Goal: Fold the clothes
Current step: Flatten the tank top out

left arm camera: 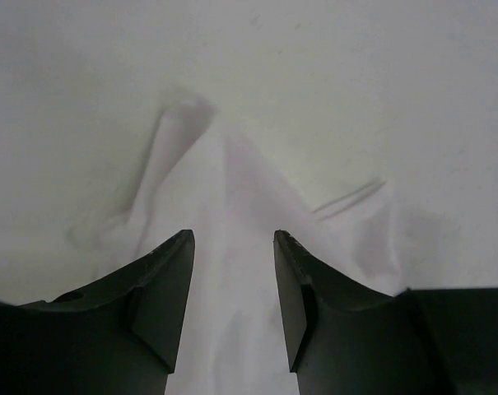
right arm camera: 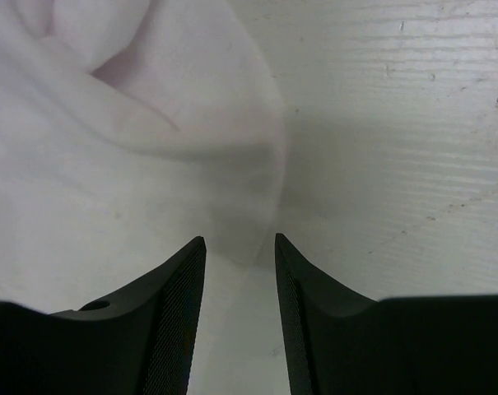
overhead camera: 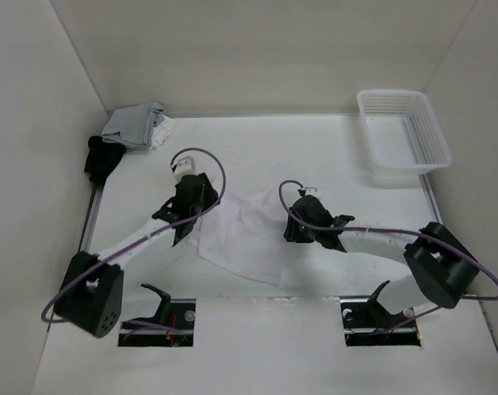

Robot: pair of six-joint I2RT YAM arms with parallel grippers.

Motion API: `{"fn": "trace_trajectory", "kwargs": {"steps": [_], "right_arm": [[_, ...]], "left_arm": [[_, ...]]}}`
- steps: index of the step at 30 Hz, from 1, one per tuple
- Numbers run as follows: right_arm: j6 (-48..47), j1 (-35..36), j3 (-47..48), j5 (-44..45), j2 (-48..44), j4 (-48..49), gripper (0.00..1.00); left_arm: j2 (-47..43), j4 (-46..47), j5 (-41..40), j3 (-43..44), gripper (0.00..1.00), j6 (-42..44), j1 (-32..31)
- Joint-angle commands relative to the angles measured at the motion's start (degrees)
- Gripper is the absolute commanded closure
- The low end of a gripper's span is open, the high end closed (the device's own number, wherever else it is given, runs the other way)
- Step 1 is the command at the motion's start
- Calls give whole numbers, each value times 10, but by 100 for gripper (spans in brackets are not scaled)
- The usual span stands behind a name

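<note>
The clothes (overhead camera: 247, 237) are one thin white garment with a faint lilac tint, lying rumpled on the table's middle between my two arms. My left gripper (overhead camera: 199, 206) hangs over its left edge. In the left wrist view that gripper (left arm camera: 232, 239) is open, the fabric (left arm camera: 232, 189) lying loose under and ahead of the jaws, peaked into a ridge. My right gripper (overhead camera: 296, 222) is at the garment's right edge. In the right wrist view it (right arm camera: 240, 240) is open astride the cloth's edge, with cloth under the left finger.
A white mesh basket (overhead camera: 405, 132) stands at the back right. A grey-and-white folded pile (overhead camera: 137, 125) and a black garment (overhead camera: 102, 158) lie in the back left corner. White walls enclose the table (overhead camera: 257, 148) on three sides.
</note>
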Motion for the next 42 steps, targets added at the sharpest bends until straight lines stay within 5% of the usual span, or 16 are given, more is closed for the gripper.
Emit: {"fn": "trace_trajectory", "kwargs": {"steps": [1, 5, 8, 11, 14, 19, 22, 26, 36, 42], "right_arm": [[-28, -16, 54, -6, 37, -8, 57], [-47, -44, 99, -50, 85, -6, 72], [-58, -72, 135, -61, 116, -11, 95], [-51, -127, 155, -19, 117, -12, 100], [-35, -182, 163, 28, 106, -3, 100], [-35, -205, 131, 33, 72, 39, 56], [-31, -183, 66, 35, 18, 24, 55], [19, -149, -32, 63, -75, -13, 55], [91, -98, -41, 123, -154, -179, 54], [132, -72, -30, 119, -134, -228, 62]], "left_arm": [[-103, -48, -44, -101, 58, -46, 18], [-166, -89, -33, -155, 58, -62, 23], [-164, -87, -31, -163, 56, -58, 29], [-117, -66, -14, -157, 55, -52, 32], [-73, -31, 0, -154, 56, -53, 29], [-7, 43, 15, -147, 74, -55, 33], [16, 85, 31, -135, 88, -57, 37], [10, 100, 45, -124, 91, -81, 32], [-123, -20, 71, -192, 63, -61, -14], [-108, -19, 105, -206, 61, -75, -51]]}}
